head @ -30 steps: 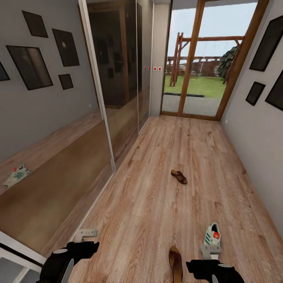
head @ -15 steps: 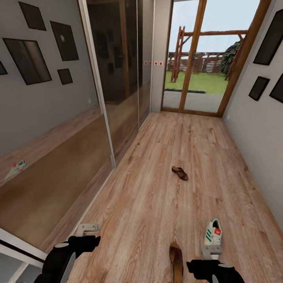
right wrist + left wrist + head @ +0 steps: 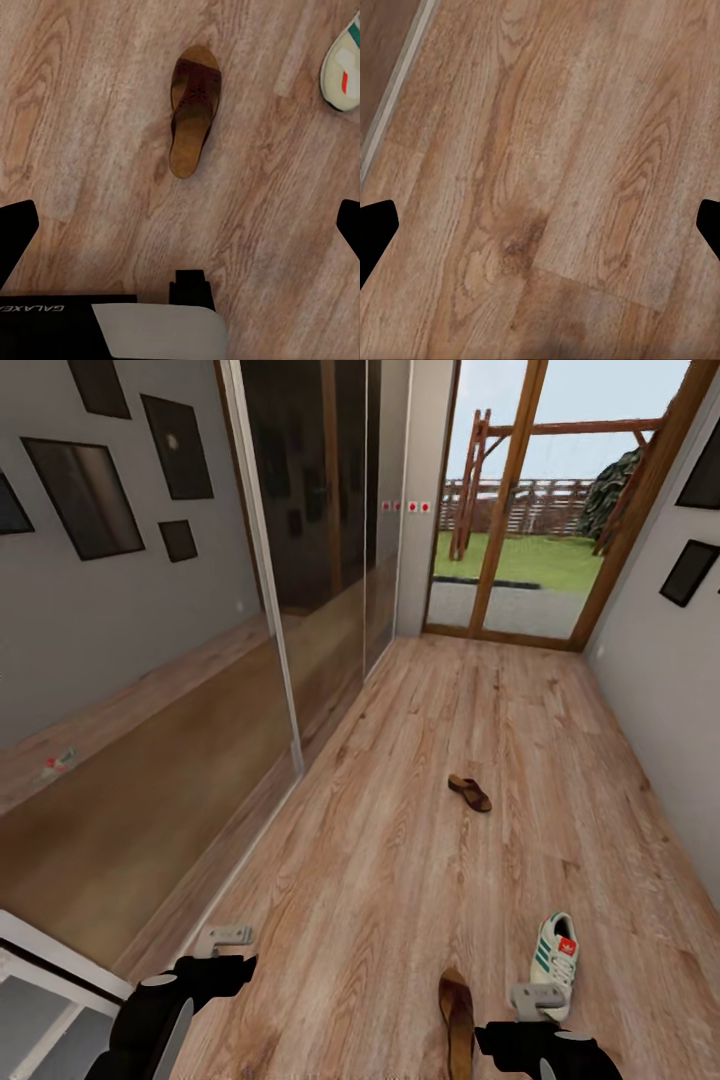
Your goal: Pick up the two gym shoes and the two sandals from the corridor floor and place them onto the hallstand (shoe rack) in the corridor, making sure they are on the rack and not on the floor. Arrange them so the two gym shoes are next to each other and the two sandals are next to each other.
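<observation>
Ahead, in the head view, the floor (image 3: 420,860) runs as light wood planks toward a glazed door (image 3: 520,510) at the corridor's end. One sandal (image 3: 469,793) lies on the planks between that door and the robot, well apart from the other shoes, its long axis slanted across the boards. A second sandal (image 3: 458,1015) lies near the bottom edge, long axis roughly along the planks, its nearer end cut off by the frame. Just beside it, on the side away from the mirrored wardrobe (image 3: 300,580), a gym shoe (image 3: 553,962) lies lengthwise too, with green stripes on its side and a red tag on the tongue; any writing on the tag is too small to read. In the wardrobe's mirror a faint reflected shoe (image 3: 58,763) shows. The left pincer (image 3: 224,936) and the right pincer (image 3: 537,1000) both hang over the floor, the right one just beside the gym shoe.

From the left wrist view, only the dark tips of the fingers (image 3: 375,229) show at the two frame edges, far apart, so the pincer stands wide, with bare planks (image 3: 547,187) between.

From the right wrist view, the fingers (image 3: 15,232) are likewise spread wide and hold nothing. The sandal (image 3: 192,109) lies on the floor beyond them, wide brown strap across a tan footbed. The gym shoe's end (image 3: 343,64) shows near a corner, white with a red mark. On the arm's casing the word "GALAXEA" (image 3: 31,307) can be read, upside down.
</observation>
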### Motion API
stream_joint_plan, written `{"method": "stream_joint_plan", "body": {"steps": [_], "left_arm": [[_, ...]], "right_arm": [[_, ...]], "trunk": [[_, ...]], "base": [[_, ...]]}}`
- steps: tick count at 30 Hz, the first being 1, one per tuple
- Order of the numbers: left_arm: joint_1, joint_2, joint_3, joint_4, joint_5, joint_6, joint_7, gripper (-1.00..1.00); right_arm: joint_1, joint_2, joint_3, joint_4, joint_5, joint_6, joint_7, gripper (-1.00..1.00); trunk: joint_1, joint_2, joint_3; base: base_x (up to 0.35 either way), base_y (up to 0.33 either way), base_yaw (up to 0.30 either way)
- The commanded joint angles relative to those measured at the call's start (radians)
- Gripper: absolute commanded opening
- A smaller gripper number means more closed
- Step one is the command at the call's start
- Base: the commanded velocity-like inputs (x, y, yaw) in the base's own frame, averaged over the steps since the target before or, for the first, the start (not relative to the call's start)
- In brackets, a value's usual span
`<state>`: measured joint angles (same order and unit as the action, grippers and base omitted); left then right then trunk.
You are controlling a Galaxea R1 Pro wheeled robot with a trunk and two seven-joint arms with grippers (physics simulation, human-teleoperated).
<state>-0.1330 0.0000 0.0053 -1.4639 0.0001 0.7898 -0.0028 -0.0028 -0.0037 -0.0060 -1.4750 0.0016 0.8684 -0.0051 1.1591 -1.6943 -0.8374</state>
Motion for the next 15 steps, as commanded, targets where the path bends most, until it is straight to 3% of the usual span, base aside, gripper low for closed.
{"method": "stream_joint_plan", "body": {"steps": [1, 15], "left_arm": [[-0.001, 0.0, 0.0, -0.001, 0.0, 0.005, 0.0, 1.0], [0.0, 0.0, 0.001, -0.001, -0.001, 0.005, 0.0, 1.0]], "right_arm": [[0.0, -0.001, 0.0, -0.001, -0.001, 0.004, 0.0, 1.0], [0.0, -0.005, -0.003, -0.006, -0.003, 0.004, 0.0, 1.0]], "trunk": [[0.004, -0.008, -0.006], [0.058, -0.106, -0.063]], "base": [[0.0, 0.0, 0.096], [0.0, 0.0, 0.021]]}}
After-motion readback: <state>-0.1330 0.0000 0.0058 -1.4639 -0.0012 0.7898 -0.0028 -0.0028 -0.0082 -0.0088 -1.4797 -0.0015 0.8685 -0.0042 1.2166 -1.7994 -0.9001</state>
